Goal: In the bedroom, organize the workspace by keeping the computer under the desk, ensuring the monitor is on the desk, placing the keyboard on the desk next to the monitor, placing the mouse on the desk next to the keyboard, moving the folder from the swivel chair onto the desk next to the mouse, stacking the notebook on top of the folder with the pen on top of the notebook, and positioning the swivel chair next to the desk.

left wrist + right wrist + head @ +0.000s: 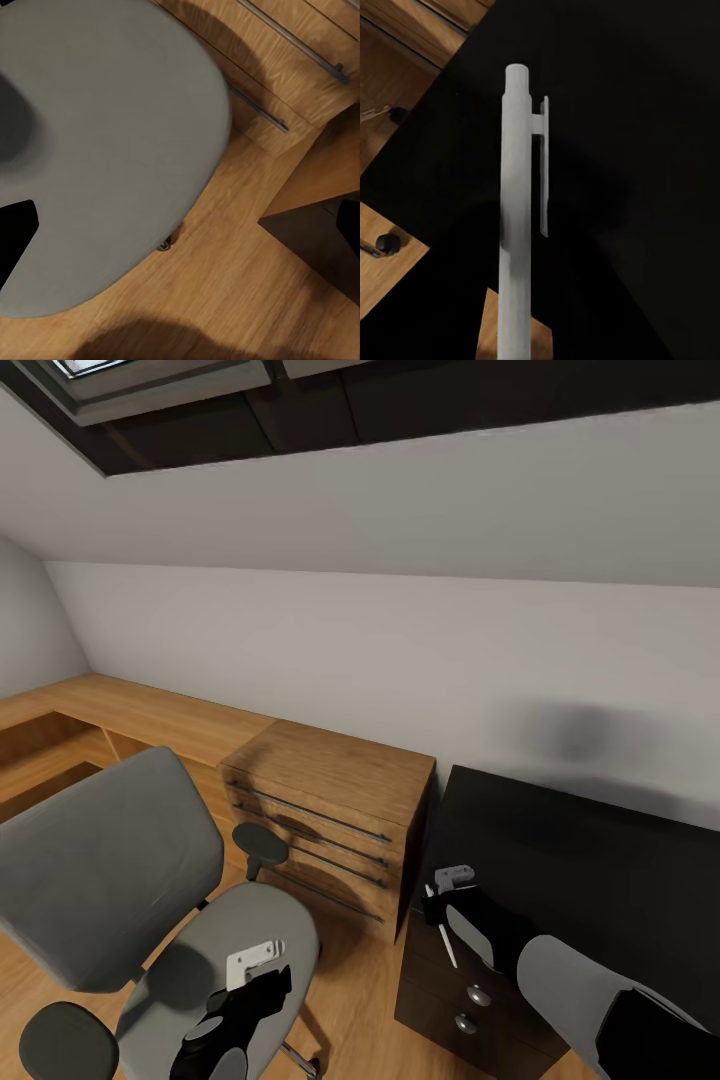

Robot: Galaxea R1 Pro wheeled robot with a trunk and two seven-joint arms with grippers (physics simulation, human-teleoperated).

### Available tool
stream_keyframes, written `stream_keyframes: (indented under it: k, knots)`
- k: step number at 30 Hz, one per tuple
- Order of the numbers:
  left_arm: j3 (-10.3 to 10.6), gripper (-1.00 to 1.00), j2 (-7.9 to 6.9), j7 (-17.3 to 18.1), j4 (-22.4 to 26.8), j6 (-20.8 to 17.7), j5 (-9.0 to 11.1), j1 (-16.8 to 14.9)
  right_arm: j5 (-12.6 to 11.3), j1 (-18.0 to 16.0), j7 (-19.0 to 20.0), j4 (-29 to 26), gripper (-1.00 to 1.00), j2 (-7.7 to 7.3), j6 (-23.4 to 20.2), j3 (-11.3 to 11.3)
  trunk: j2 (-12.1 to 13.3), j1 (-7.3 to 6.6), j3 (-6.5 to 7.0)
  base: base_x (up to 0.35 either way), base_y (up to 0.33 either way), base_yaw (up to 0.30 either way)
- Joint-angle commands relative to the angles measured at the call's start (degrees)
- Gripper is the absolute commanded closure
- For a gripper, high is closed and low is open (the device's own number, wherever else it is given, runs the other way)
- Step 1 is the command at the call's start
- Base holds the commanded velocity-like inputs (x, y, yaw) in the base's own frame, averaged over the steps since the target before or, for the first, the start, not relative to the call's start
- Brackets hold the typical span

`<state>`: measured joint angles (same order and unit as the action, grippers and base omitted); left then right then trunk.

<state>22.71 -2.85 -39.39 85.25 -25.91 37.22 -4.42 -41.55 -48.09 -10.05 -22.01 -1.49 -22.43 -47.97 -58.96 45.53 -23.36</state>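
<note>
- The right hand (447,908) grasps the pen (519,217) and hangs over the left edge of the surface (600,860), the black desk top.
- I judge the step is to carry the pen to the notebook; no notebook or folder is visible here, so the hand should travel further over the surface first.
- To do it well, keep the grip firm, lower slowly, and release only when the pen lies flat.
- The pen's long axis runs straight out from the hand; its clip end points away.
- The left hand (258,972) hovers over the swivel chair (110,860) seat; whether it is released or clenched I cannot tell.
</note>
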Motion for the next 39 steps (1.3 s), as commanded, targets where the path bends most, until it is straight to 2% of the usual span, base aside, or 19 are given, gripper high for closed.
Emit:
stream_keyframes:
  k: [1,32,39]
  knots:
    - [0.14,-1.0,-0.05,-0.51,0.09,-0.11,0.4,-0.06,-0.9,-0.02,-0.5,2.88,1.0,-0.1,-0.48,-0.55,-0.04,0.01,-0.08,0.0,0.0,0.0]
    - [0.08,-1.0,-0.13,-0.45,0.09,-0.15,0.42,-0.06,-0.9,-0.03,-0.5,2.77,1.0,-0.43,-0.51,-0.55,-0.04,0.01,-0.08,0.0,0.0,0.0]
    - [0.13,-1.0,-0.14,-0.36,0.06,-0.19,0.4,-0.06,-0.92,-0.02,-0.5,2.71,1.0,-0.63,-0.51,-0.51,2.77,-1.53,1.18,0.0,0.0,0.0]
